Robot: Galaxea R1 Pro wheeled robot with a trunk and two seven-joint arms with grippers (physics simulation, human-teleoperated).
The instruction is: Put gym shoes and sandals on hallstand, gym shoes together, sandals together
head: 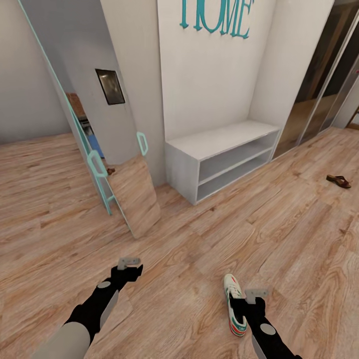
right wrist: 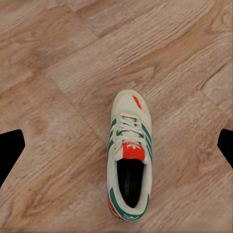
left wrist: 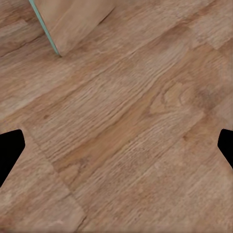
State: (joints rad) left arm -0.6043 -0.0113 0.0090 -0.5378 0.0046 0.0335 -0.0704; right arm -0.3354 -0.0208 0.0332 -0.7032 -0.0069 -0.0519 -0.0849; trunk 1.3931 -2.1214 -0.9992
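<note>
The right gripper (right wrist: 116,145) hangs with its jaws spread wide, one dark fingertip (right wrist: 10,148) at each edge of the right wrist view and nothing between them but air. Straight below lies one gym shoe (right wrist: 128,162), flat on the corridor floor (right wrist: 58,73), sole down, white with green stripes and a red-orange tongue. From the head view the same shoe (head: 234,304) sits just beside the right arm, toe pointing toward the far wall.

The left gripper (left wrist: 116,145) hangs over bare planks, its jaws just as wide apart and holding nothing. A corner of a leaning mirror (left wrist: 73,22) with a teal edge shows near it.

Farther out, that tall mirror (head: 112,149) leans against the wall. Next to it stands the pale shoe rack (head: 224,154), its bench top and two open shelves bare. Teal letters (head: 217,17) hang on the wall above. Well off to the right, one brown sandal (head: 339,180) lies on the floor near the sliding doors (head: 324,85).
</note>
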